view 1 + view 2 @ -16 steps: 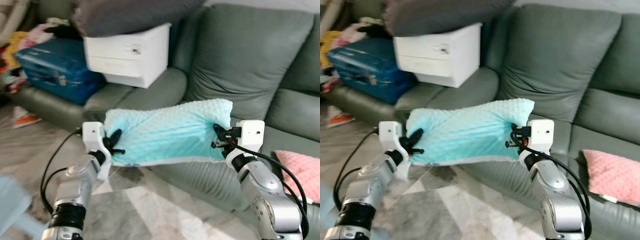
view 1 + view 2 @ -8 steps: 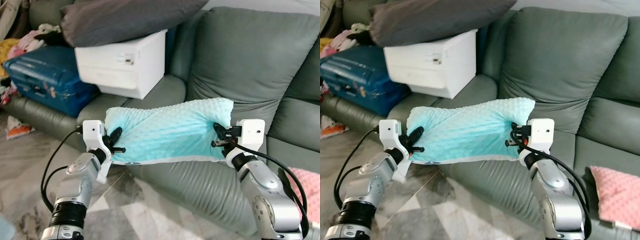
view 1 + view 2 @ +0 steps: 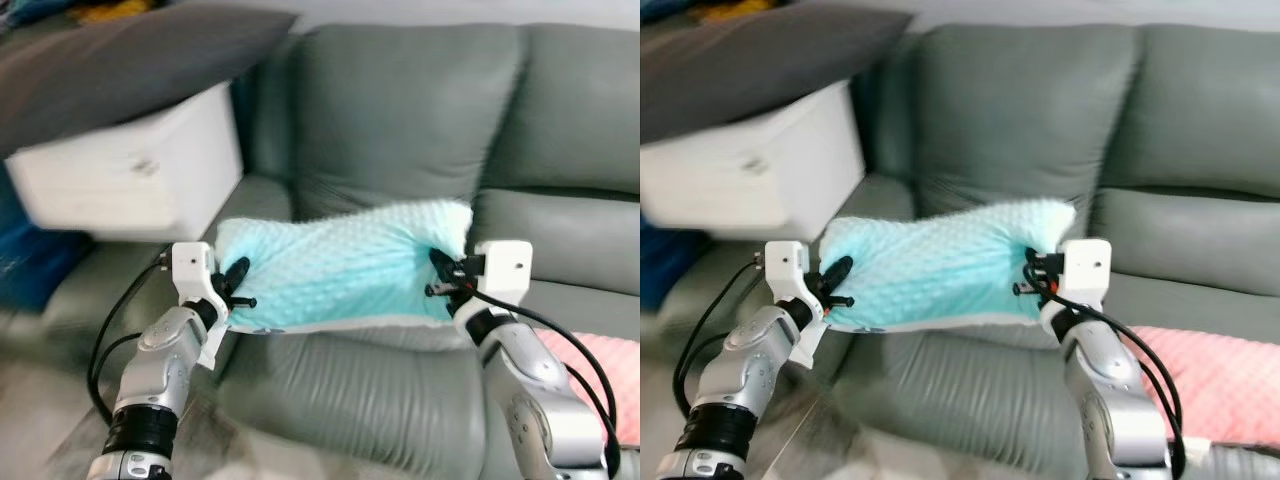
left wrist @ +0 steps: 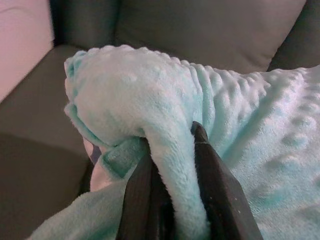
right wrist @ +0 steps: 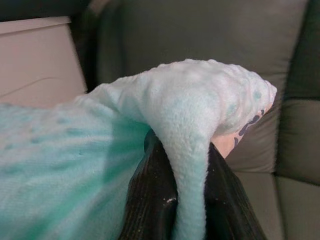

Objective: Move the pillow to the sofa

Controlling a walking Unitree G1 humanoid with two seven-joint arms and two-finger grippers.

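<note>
- Overall, no writing or brand mark can be read anywhere; the head views are blurred, above all at the left.
- At far left, a dark grey cushion (image 3: 110, 70) of smooth cloth lies on top of a white box (image 3: 130, 175); the box is hard-edged with flat faces, and it sits on the left end of the sofa (image 3: 400, 120).
- Next, the left gripper (image 3: 236, 284) hangs in front of the sofa's seat, at the end of a silver arm with a white wrist block and a loose black cable; its black fingers (image 4: 215, 190) are pinched tight on a fold at the pillow's left end.
- In the middle, the pillow (image 3: 340, 265) is held up in the air between both grippers, stretched sideways just before the sofa's seat and not resting on it. It is soft, mint-coloured plush with raised dots all over, and a white edge runs along its lower side.
- Behind it, the sofa is grey-green with a smooth, leather-like skin, plump back cushions and a rounded seat front.
- Then the right gripper (image 3: 442, 276) has its ribbed black fingers (image 5: 150, 200) clamped on a fold at the pillow's right end.
- At far right, a pink dotted plush item (image 3: 600, 370) lies on the seat.
</note>
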